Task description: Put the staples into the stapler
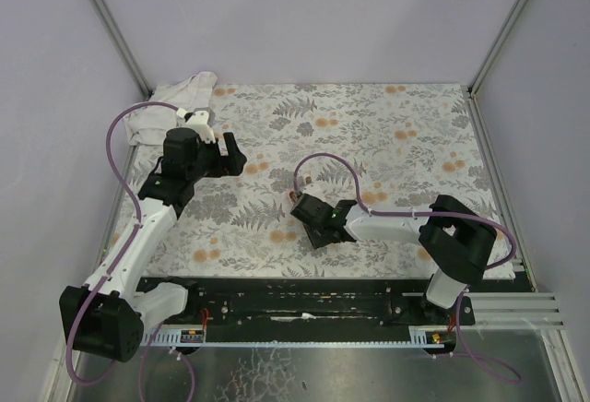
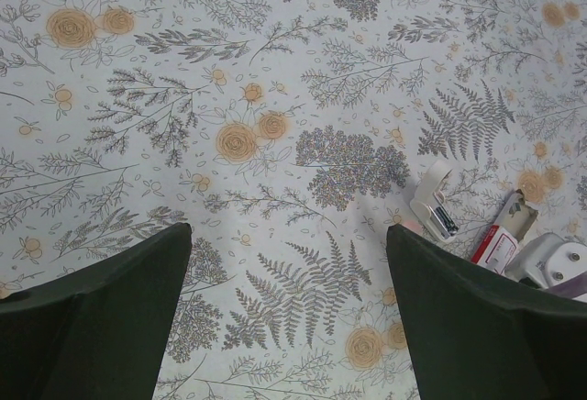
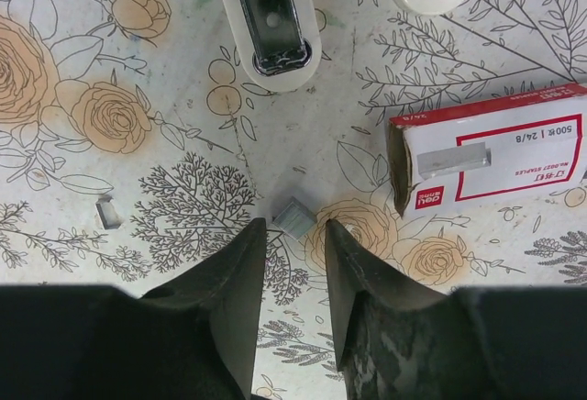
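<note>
Top view: the left gripper (image 1: 232, 158) is pictured at ten o'clock on the floral-printed tablecloth (image 1: 387, 125), the right gripper (image 1: 309, 220) near centre.

Left wrist view: the left jaws are spread wide, empty. One white plastic stapler (image 2: 436, 200), hinged open, and one flat red-and-white cardboard box (image 2: 498, 242) are framed at three o'clock.

Right wrist view: the right jaws, narrowly parted and empty, are aimed at a short grey metal strip of staples (image 3: 295, 214) at the centre. A second fragment (image 3: 107, 209) is seen at nine o'clock, a third strip (image 3: 454, 160) on the box. The strip is judged light, brittle and slippery, best pinched across its long sides.
</note>
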`<state>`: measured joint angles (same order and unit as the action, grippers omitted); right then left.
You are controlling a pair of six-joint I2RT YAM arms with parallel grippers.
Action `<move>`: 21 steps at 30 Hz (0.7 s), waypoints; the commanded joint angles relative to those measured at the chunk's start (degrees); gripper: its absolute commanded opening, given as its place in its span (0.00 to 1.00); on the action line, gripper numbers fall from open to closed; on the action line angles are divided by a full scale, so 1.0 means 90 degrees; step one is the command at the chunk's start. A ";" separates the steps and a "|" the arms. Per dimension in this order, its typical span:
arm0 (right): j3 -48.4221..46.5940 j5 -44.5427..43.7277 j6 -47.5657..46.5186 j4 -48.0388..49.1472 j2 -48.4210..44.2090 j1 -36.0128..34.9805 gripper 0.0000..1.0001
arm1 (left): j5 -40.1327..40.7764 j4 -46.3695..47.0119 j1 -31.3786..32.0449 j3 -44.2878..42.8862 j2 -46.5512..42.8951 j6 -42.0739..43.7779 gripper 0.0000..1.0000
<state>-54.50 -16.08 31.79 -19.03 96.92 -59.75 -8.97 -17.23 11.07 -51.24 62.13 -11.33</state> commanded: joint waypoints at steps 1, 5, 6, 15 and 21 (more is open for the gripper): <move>-0.0187 -0.0075 -0.0438 0.0052 -0.0108 -0.0071 0.40 | -0.0076 0.0196 -0.0068 0.0029 -0.0134 0.0009 0.86; -0.0195 0.0204 -0.1254 0.0155 -0.0319 -0.0067 0.41 | -0.0066 0.0196 -0.0073 0.0029 -0.0124 0.0009 0.86; -0.0226 0.0255 -0.1434 0.0153 -0.0329 -0.0061 0.40 | -0.0073 0.0196 -0.0077 0.0028 -0.0118 0.0009 0.86; -0.0488 0.0625 -0.2351 0.0075 0.0040 -0.0025 0.37 | -0.0051 0.0194 -0.0080 0.0029 -0.0098 0.0009 0.86; -0.0463 0.0984 -0.2481 0.0123 0.0070 0.0134 0.38 | -0.0094 0.0194 -0.0085 0.0030 -0.0053 0.0009 0.86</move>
<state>-57.06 -10.46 11.90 -18.55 96.86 -59.55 -9.06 -17.23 10.81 -51.24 62.11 -11.35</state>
